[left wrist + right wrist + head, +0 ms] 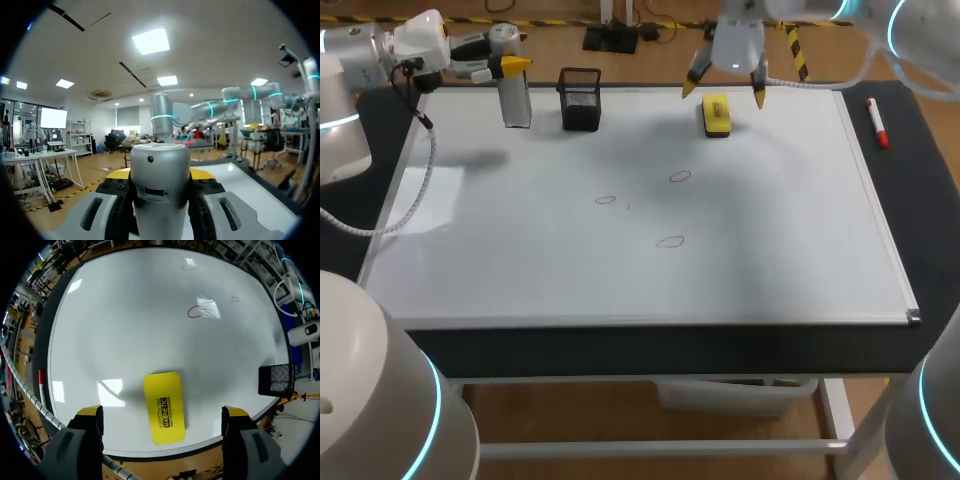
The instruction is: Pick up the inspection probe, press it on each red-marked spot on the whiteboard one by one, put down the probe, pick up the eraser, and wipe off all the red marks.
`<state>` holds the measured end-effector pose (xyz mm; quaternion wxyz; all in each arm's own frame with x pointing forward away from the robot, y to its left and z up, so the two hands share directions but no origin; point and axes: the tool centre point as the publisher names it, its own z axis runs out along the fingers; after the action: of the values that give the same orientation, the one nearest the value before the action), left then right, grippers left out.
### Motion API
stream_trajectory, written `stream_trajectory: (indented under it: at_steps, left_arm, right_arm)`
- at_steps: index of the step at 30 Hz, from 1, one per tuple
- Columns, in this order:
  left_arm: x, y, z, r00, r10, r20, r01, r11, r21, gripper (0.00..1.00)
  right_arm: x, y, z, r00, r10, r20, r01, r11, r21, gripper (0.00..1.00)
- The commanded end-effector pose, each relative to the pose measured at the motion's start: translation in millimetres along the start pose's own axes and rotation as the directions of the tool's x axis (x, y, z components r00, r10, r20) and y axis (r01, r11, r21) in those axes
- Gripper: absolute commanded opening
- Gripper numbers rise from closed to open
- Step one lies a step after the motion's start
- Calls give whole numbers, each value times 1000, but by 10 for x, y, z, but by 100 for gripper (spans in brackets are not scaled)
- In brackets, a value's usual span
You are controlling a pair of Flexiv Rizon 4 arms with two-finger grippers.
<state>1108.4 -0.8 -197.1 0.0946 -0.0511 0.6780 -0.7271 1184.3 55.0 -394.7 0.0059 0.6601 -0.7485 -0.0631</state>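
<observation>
My left gripper [510, 65] is shut on the silver cylindrical probe [516, 100], which stands upright over the whiteboard's far left corner, beside the black mesh holder [581, 98]. In the left wrist view the probe [160, 185] fills the gap between the yellow-tipped fingers [119, 174]. Three small red rings [606, 199], [680, 176], [670, 241] mark the board's middle. The yellow eraser [716, 114] lies flat near the far edge. My right gripper [724, 92] hangs open above it, and in its wrist view the gripper [162, 414] has one finger on either side of the eraser [164, 407], apart from it.
A red marker [877, 122] lies on the dark table surface just off the whiteboard's [770, 270] far right corner. The mesh holder [275, 380] stands at the board's far edge, to the eraser's left.
</observation>
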Motion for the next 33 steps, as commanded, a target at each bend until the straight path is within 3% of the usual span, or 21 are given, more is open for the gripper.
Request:
stream_trajectory:
  at_steps: [1,23,25,27,29,30,31,33]
  left_arm:
    - [11,-11,8,1000,2,4,-2,1000,-1,0]
    - [11,-11,8,1000,2,4,-2,1000,-1,0]
    - [11,-11,8,1000,2,4,-2,1000,-1,0]
    - [11,-11,8,1000,2,4,-2,1000,-1,0]
    - [11,-11,8,1000,2,4,-2,1000,-1,0]
    - [11,-11,8,1000,2,4,-2,1000,-1,0]
    - [11,-11,8,1000,2,4,-2,1000,-1,0]
    - [11,-11,8,1000,2,4,-2,1000,-1,0]
  right_arm:
    - [-68,-39,62,999,-16,-30,15,1000,-20,100]
    - [-89,-6,277,998,-43,-53,41,998,-48,100]
    - [-88,-1,281,998,-44,-55,41,998,-50,87]
    - [-83,2,291,997,-44,-57,41,998,-53,50]
    - [-80,4,295,997,-44,-58,41,998,-57,25]
    - [-79,5,296,997,-43,-59,40,998,-58,5]
    - [-75,9,295,997,-41,-60,38,998,-59,0]
    - [-78,42,266,997,-36,-65,33,998,-53,0]
